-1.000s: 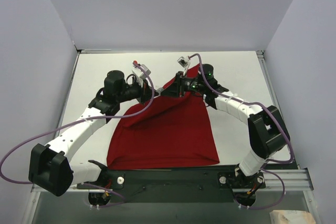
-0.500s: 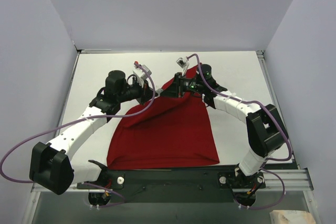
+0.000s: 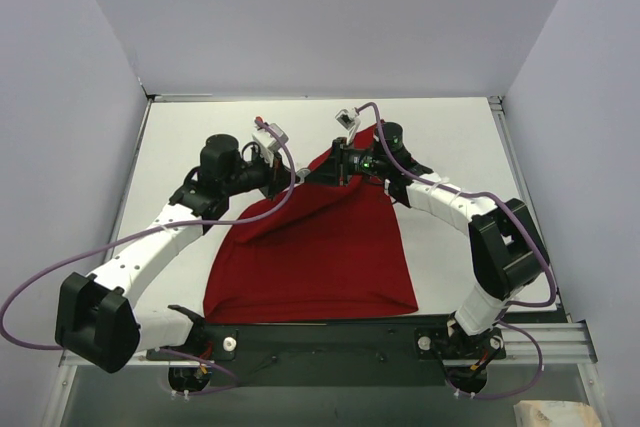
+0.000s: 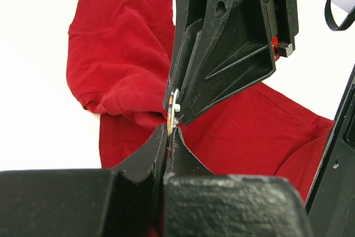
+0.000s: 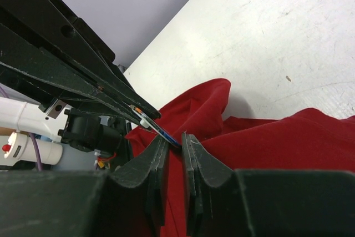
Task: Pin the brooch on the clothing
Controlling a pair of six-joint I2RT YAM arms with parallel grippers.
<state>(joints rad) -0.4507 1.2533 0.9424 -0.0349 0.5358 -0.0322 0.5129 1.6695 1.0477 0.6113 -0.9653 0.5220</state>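
Note:
The red T-shirt lies on the white table, its far part bunched up under both grippers. It also shows in the left wrist view and the right wrist view. My left gripper is shut on the tiny brooch, seen edge-on above the cloth. My right gripper meets it tip to tip. Its jaws stand a narrow gap apart, and the brooch's blue edge reaches into that gap. The left gripper's fingers come in from the upper left of the right wrist view.
The white table is walled by grey panels at the back and both sides. A metal rail runs along the near edge. Purple cables loop off both arms. A tan object lies below the rail at the bottom right.
The right arm's elbow has shifted slightly. Both grippers stay tip to tip over the bunched cloth.

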